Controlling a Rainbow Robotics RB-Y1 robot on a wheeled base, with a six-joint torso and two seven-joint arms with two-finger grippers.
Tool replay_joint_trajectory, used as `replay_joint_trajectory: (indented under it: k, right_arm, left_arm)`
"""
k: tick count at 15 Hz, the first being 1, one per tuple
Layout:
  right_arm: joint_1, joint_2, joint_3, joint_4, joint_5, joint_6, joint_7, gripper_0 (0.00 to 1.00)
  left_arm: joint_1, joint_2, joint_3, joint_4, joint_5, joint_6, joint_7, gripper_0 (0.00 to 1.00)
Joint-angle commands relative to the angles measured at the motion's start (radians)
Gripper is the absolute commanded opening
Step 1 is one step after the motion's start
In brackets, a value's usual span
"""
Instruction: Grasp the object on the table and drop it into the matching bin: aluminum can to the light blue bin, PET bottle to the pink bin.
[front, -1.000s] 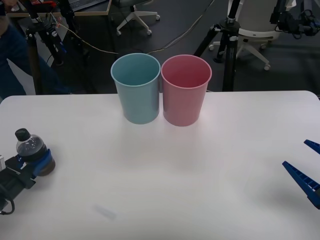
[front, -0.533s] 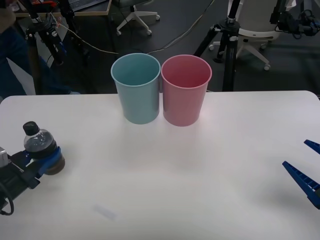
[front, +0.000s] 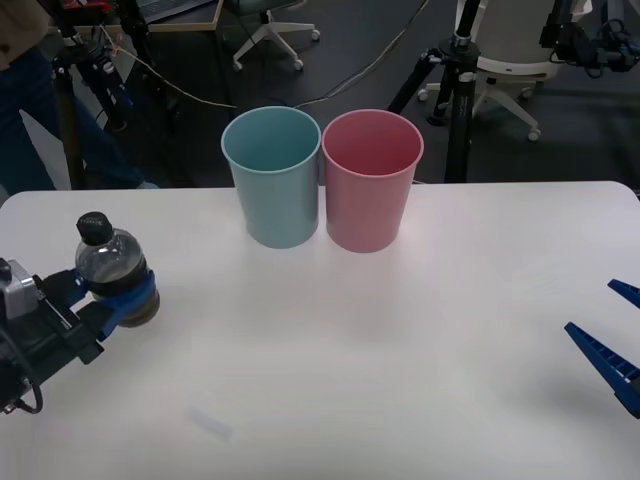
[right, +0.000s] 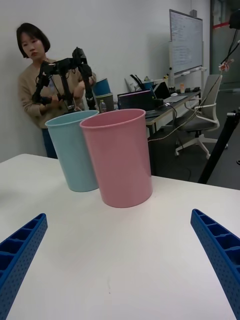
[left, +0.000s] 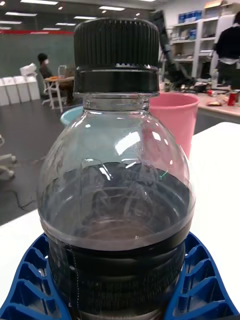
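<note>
Two bins: the light blue bin (front: 272, 177) and the pink bin (front: 372, 180) stand upright side by side at the far middle of the table (front: 400, 340), touching or nearly so, blue on the robot's left.

Front view, bottle: the PET bottle (front: 113, 272) is held above the table's left side, upright with a slight tilt, dark cap on top, dark liquid in its lower half. It is well apart from both bins.

Front view, left gripper: the left gripper (front: 118, 298) has its blue ribbed fingers closed around the bottle's lower body, one finger on each side. The bottle's base is raised clear of the table.

Front view, right gripper: the right gripper (front: 612, 335) waits at the table's right edge, fingers spread apart and holding nothing.

Right wrist view: the two blue fingers (right: 21, 250) stand wide apart at the corners with bare table between them. Beyond them the pink bin (right: 118, 157) stands nearer than the light blue bin (right: 74, 150).

Left wrist view: the bottle (left: 116, 200) is seen close up, seated between the blue fingers (left: 200, 280), which cup its lower body on both sides. Behind its shoulder show the pink bin (left: 175, 120) and a sliver of the light blue bin's rim (left: 69, 116).
</note>
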Motion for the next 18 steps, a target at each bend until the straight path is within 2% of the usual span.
replay_joint_trajectory:
  k: [1, 5, 8, 10, 13, 16, 18]
  right_arm:
    - [0.0, 0.0, 0.0, 0.0, 0.0, 0.0, 0.0, 1.0]
    - [0.0, 0.0, 0.0, 0.0, 0.0, 0.0, 0.0, 1.0]
    - [0.0, 0.0, 0.0, 0.0, 0.0, 0.0, 0.0, 1.0]
    - [0.0, 0.0, 0.0, 0.0, 0.0, 0.0, 0.0, 1.0]
    - [0.0, 0.0, 0.0, 0.0, 0.0, 0.0, 0.0, 1.0]
    - [0.0, 0.0, 0.0, 0.0, 0.0, 0.0, 0.0, 1.0]
    - [0.0, 0.0, 0.0, 0.0, 0.0, 0.0, 0.0, 1.0]
  left_arm:
    - [-0.002, 0.057, -0.018, -0.094, 0.0, 0.011, 0.119, 0.0]
    - [-0.037, 0.115, -0.061, -0.232, -0.002, 0.141, 0.268, 0.0]
    - [-0.12, 0.187, -0.132, -0.263, -0.003, 0.245, 0.336, 0.0]
    - [-0.186, 0.244, -0.182, -0.263, -0.003, 0.298, 0.353, 0.0]
    - [-0.293, 0.311, -0.262, -0.261, -0.02, 0.344, 0.468, 0.0]
    - [-0.431, 0.321, -0.345, -0.238, -0.131, 0.357, 0.603, 0.0]
    - [-0.553, 0.319, -0.428, -0.189, -0.143, 0.357, 0.639, 0.0]
